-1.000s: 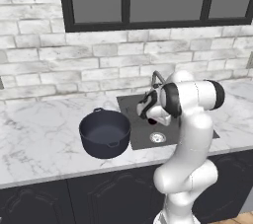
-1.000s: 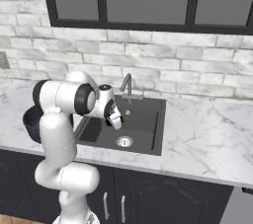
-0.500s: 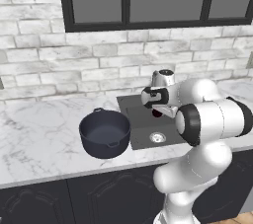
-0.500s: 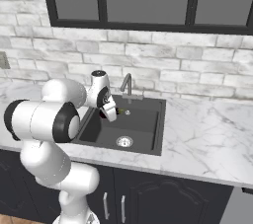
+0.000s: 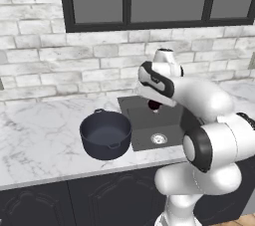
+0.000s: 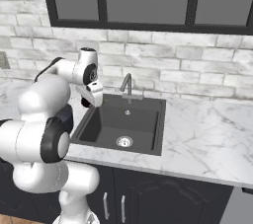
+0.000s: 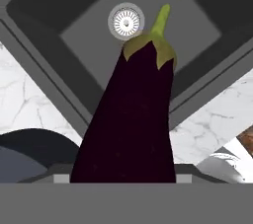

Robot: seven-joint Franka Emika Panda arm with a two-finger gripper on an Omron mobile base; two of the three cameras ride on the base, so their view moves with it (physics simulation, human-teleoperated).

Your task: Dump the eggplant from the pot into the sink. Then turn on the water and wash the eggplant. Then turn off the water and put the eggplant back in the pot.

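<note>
The sink (image 7: 197, 11) lies below the jaws, its drain (image 7: 126, 21) past their tips, and the pot (image 5: 105, 133) sits on the counter beside it. The gripper (image 5: 154, 104) is closed on the eggplant (image 7: 131, 119), which stands between the jaws, green stem outward.

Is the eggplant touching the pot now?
Apart. The left base view shows the eggplant hanging under the gripper above the sink, with counter between it and the pot.
</note>
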